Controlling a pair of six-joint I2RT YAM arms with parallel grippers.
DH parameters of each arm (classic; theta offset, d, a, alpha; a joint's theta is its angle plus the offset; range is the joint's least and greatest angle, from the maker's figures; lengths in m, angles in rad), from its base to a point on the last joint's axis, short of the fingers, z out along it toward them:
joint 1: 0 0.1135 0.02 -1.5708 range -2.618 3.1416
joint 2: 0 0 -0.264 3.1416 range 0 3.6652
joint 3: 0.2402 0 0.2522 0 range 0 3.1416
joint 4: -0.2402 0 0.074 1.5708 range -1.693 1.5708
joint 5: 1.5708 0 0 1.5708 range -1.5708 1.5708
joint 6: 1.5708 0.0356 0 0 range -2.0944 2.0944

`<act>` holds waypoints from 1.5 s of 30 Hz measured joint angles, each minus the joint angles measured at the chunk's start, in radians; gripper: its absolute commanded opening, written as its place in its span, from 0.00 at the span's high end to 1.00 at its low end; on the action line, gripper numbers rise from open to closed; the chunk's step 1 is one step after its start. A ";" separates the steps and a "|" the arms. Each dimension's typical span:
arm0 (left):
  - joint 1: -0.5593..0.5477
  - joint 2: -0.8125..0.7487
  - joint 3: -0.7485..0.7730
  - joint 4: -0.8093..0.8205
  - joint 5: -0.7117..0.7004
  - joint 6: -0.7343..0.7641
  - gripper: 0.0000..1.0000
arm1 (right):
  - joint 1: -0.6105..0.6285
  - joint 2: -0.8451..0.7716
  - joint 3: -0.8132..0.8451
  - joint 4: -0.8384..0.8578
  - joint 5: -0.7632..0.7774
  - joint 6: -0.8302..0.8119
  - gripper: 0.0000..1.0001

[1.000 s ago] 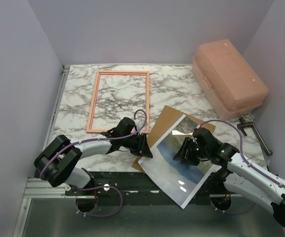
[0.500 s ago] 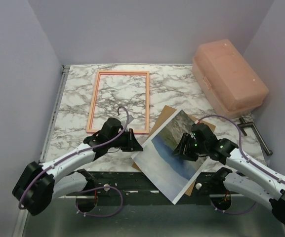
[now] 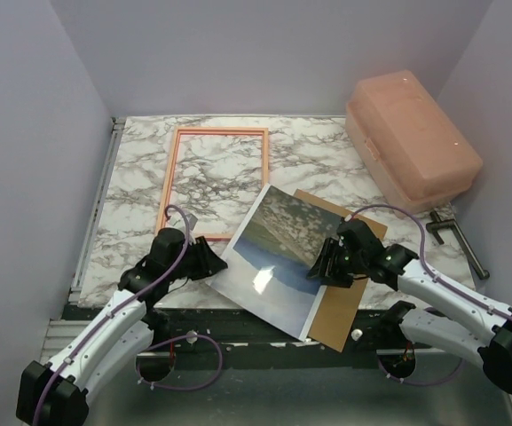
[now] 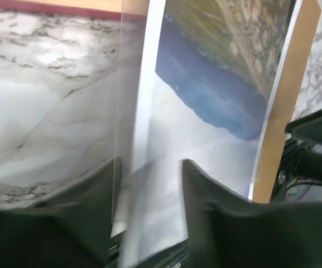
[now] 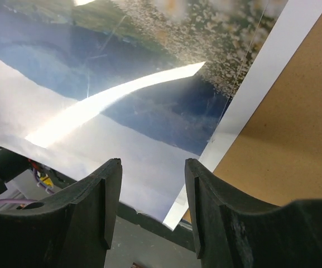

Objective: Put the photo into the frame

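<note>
The photo [image 3: 273, 248] lies face up at the table's front middle, its lower corner past the front edge. Its right part rests on the brown backing board [image 3: 337, 311]. The frame [image 3: 263, 177] lies flat at the back left, orange-tan side up, close to the photo's top-left edge. My left gripper [image 3: 213, 264] is at the photo's left edge. In the left wrist view its jaws [image 4: 148, 164] stand apart, open, with the blurred sheet edge [image 4: 216, 84] between them. My right gripper [image 3: 320, 271] hovers open over the photo's right edge [image 5: 121, 72] and the board [image 5: 289, 139].
A closed pink plastic box [image 3: 411, 133] stands at the back right. A dark metal clamp [image 3: 455, 240] lies at the right edge. Walls close in the table on three sides. The marble top [image 3: 140, 160] drops off at the front by the arm bases.
The photo has slid left and turned, uncovering more of the backing board. My left arm drew back to the left with it, and its jaws shut, then parted. The right gripper stayed roughly in place.
</note>
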 measured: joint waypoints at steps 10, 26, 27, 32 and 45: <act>0.006 0.144 0.061 -0.109 -0.095 0.013 0.21 | -0.038 0.070 -0.001 0.031 0.004 -0.031 0.44; 0.130 0.514 0.341 -0.002 0.007 0.194 0.18 | -0.222 0.082 -0.172 0.198 -0.223 -0.087 0.43; 0.132 0.540 0.358 0.007 0.023 0.203 0.18 | -0.224 0.083 -0.180 0.212 -0.237 -0.085 0.43; 0.137 0.690 0.463 0.051 0.108 0.249 0.18 | -0.225 0.089 -0.197 0.252 -0.272 -0.083 0.43; 0.137 0.924 0.561 0.089 0.208 0.288 0.25 | -0.225 0.101 -0.200 0.271 -0.290 -0.084 0.43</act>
